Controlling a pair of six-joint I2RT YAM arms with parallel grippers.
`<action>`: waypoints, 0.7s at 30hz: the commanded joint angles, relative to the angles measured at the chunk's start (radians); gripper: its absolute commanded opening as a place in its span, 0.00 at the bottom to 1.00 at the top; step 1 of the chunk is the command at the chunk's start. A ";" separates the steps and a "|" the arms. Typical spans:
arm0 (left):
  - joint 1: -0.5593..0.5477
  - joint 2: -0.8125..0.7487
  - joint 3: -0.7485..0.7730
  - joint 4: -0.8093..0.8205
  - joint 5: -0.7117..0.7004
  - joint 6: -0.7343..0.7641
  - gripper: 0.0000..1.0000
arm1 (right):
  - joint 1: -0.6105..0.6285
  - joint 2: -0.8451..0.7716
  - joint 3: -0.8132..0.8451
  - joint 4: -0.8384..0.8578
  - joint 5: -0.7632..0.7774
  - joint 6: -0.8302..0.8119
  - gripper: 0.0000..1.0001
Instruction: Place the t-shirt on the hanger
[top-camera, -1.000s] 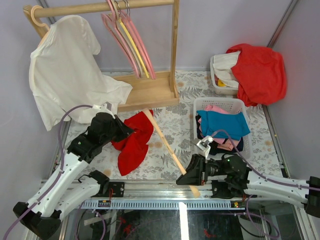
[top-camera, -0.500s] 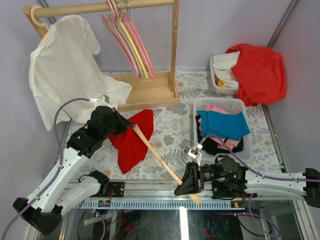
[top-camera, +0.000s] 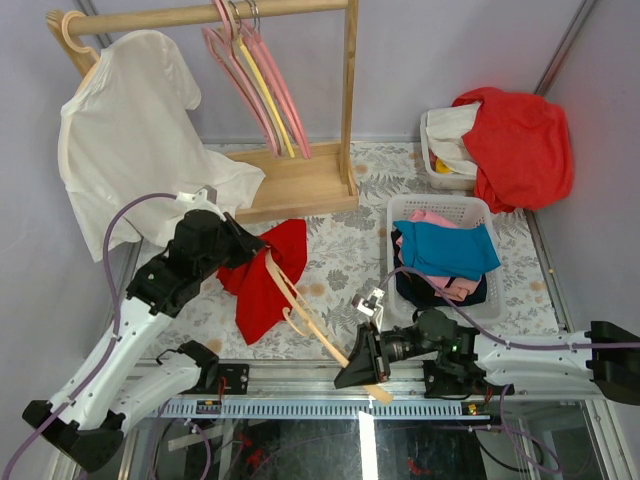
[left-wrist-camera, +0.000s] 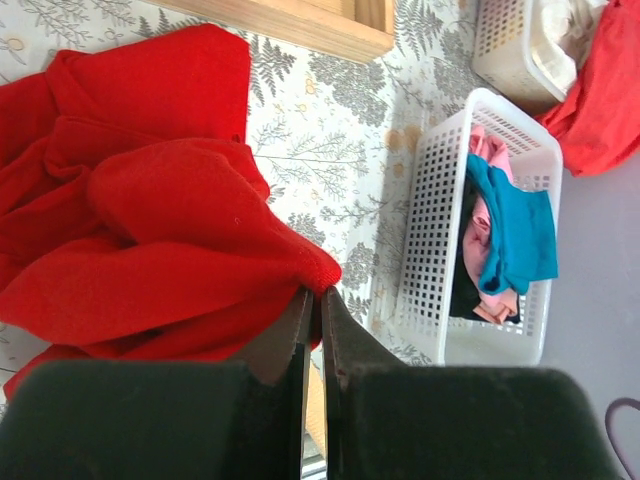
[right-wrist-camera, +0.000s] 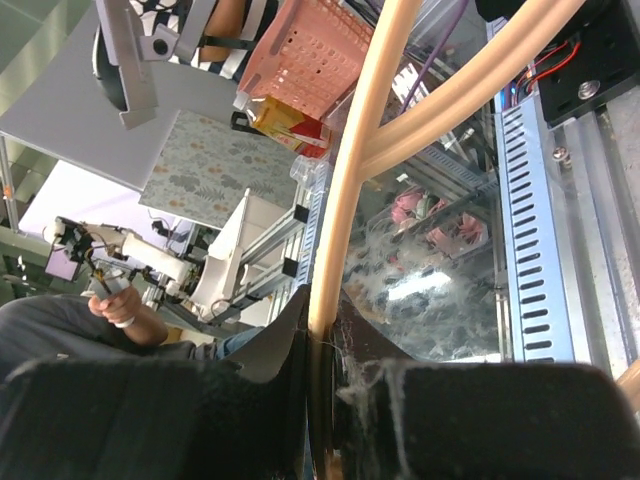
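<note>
Here, much is hidden. From above, the left gripper (top-camera: 243, 257) has its fingers covered by its own wrist, and the hanger (top-camera: 318, 335) passes under the right gripper (top-camera: 352, 368), its near end showing beyond. The hanger's far end lies against the t-shirt (top-camera: 262, 290), and whether it goes inside the cloth cannot be told. In the right wrist view, only two pale wooden limbs of the hanger (right-wrist-camera: 350, 200) show.

Counted: one t-shirt, one wooden hanger, two arms, two white baskets (top-camera: 440, 203) (top-camera: 430, 150), one rack (top-camera: 300, 185), one white shirt (top-camera: 130, 140), one yellow hanger (top-camera: 262, 95) among pink ones (top-camera: 285, 100) too overlapped to number.

The t-shirt lies crumpled on the table (top-camera: 350, 250), in front of the rack's base and left of the nearer basket. The left gripper (left-wrist-camera: 318, 296) is pinched onto a fold of it (left-wrist-camera: 150, 230), the cloth bunching just beyond the tips. The right gripper (right-wrist-camera: 320, 320) is clamped on the hanger, well apart from the t-shirt.
</note>
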 joint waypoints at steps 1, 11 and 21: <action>-0.008 -0.018 0.044 0.020 0.101 0.019 0.00 | 0.008 0.093 0.127 0.136 0.026 -0.081 0.00; -0.011 -0.066 0.148 0.007 0.229 0.033 0.00 | -0.110 0.524 0.214 0.815 -0.073 0.242 0.00; -0.012 -0.090 0.208 0.022 0.305 0.040 0.00 | -0.183 0.465 0.238 0.902 -0.061 0.247 0.00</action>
